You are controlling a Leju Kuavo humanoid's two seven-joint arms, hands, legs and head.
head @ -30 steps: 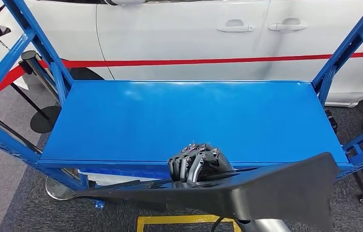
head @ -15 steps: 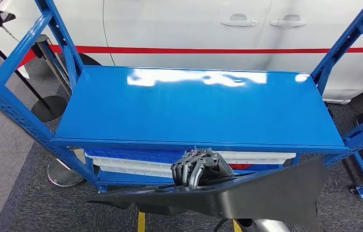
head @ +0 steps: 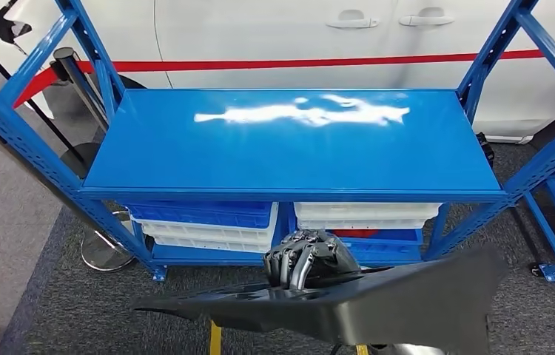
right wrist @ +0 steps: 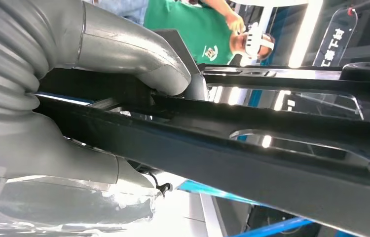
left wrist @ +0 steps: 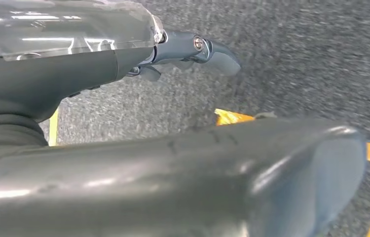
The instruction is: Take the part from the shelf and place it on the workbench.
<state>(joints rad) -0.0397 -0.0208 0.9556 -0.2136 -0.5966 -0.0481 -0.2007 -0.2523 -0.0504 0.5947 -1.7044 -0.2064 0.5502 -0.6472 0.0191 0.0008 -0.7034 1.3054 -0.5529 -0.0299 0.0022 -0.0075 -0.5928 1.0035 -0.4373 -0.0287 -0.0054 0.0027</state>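
Observation:
The part is a long black moulded panel, wide at the right and tapering to a point at the left. It lies across the bottom of the head view. My right hand grips its upper edge near the middle, fingers curled over it. In the right wrist view the thumb presses on the part. The part hangs above the dark carpet in front of the blue shelf, whose top is bare. My left hand hangs over the floor, fingers apart and holding nothing.
White and blue bins sit on the shelf's lower level. A white car stands behind, with a red belt and a stanchion at the left. A yellow line marks the floor. A person in green stands near.
The camera has pulled back from the shelf, so the shelf sits farther off and its lower bins have come into sight. My right hand still holds the part the same way.

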